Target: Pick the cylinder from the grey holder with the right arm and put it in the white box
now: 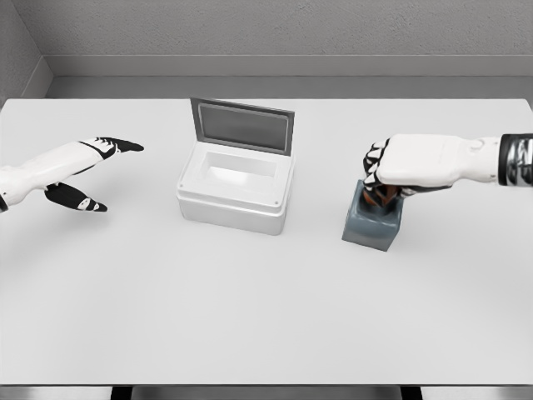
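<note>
No writing or labels can be read on anything here.

The white box (236,190) sits on the table (250,317) near the middle, a little toward the far edge. Its grey lid (242,127) stands open, hinged up at the back, and the hollow inside shows only white walls and floor.

The grey holder (374,222) stands well apart from the box, toward the table's right edge, slightly tilted in view. The cylinder (384,197) is in it: only a dark brownish bit shows at the holder's mouth, mostly hidden by the hand above.

The right hand (390,171) comes in from the right edge with its forearm level over the table, the back of the hand upward. It sits directly over the holder with its fingers (375,162) curled down around the top of the cylinder, closed on it.

The left hand (93,171) hovers near the table's left edge, well away from the box. Its fingers are stretched out and relaxed, thumb spread below them, holding nothing.
</note>
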